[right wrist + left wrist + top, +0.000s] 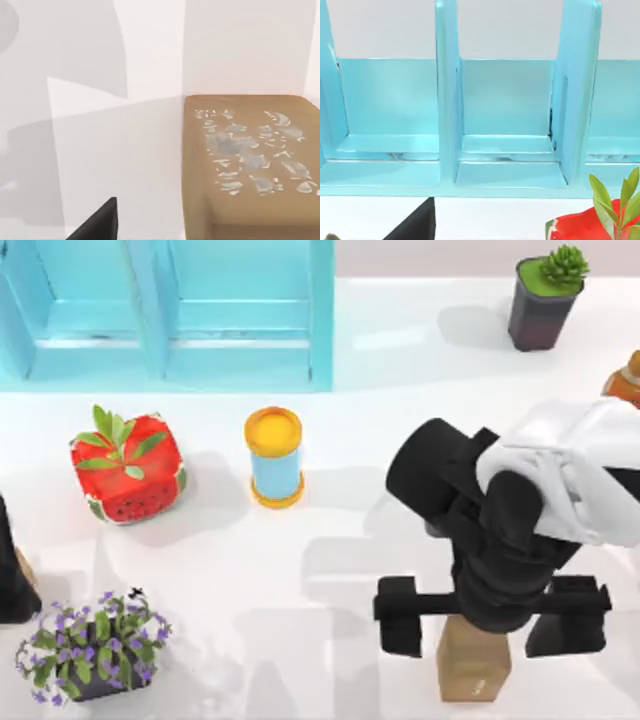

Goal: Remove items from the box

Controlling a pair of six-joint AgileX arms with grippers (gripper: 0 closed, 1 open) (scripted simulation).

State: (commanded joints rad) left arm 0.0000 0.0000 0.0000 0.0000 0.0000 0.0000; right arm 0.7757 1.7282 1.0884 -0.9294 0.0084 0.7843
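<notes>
The right claw (490, 625) stands spread wide, released, directly above the tan cube (474, 660), which rests on the white surface (330, 540), clear of the blue box (170, 315). The fingers straddle it, probably for a release.

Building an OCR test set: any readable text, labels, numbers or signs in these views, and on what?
None readable.
tan cube: pale flecked mark on one face, no legible letters or digits.
watermelon-print cube, blue cylinder, blue box: no text.
right hand is over the tan cube.
</notes>
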